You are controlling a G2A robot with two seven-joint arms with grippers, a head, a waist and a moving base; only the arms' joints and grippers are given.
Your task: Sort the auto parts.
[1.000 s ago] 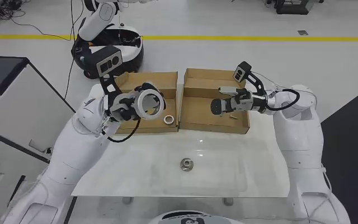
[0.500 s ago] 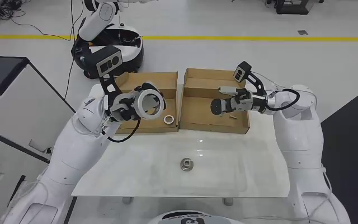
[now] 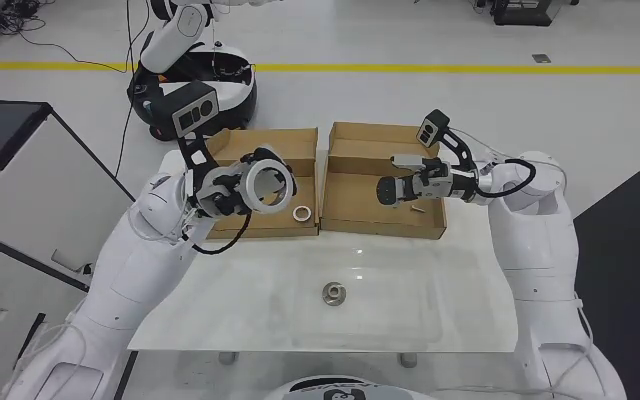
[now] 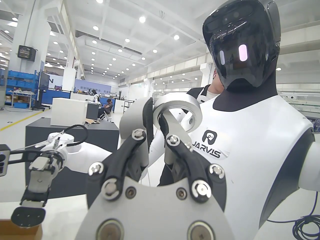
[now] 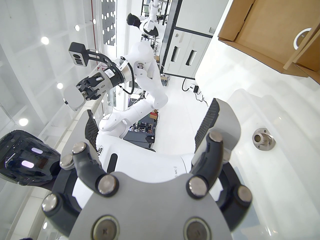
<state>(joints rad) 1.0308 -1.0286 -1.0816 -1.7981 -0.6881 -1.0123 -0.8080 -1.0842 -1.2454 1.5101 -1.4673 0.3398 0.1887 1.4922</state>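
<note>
Small ring (image 3: 300, 212) lies in left box (image 3: 250, 140). Left gripper (image 3: 248, 186) fingers pinch big ring (image 3: 291, 185) above it. Right gripper (image 3: 383, 191) fingers wide, empty. Flange (image 3: 333, 293), lower centre on table (image 3: 430, 300), still unsorted.

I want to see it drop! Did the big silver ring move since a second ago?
No. The big silver ring hangs at the same spot above the cardboard box beneath it, held in the left gripper.
</note>
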